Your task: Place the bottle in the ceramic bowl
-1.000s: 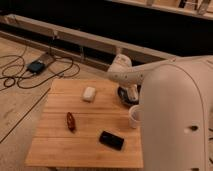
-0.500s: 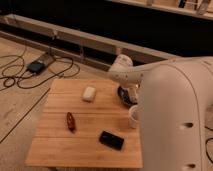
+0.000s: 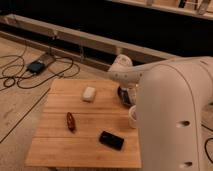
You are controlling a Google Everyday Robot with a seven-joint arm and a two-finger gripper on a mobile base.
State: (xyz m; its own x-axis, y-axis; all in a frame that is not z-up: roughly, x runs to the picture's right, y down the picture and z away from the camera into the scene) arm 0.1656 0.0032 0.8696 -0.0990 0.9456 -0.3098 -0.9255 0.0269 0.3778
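Wooden surface [image 3: 55, 145] carrying white block [image 3: 89, 93], dark-red oblong [image 3: 70, 121], black phone [image 3: 111, 140] and white cup [image 3: 132, 115]. Tool [image 3: 126, 95] down at far right edge, over dark bowl [image 3: 121, 96], mostly hidden behind white arm [image 3: 170, 110]. Cannot tell its grip. Bottle not visible.
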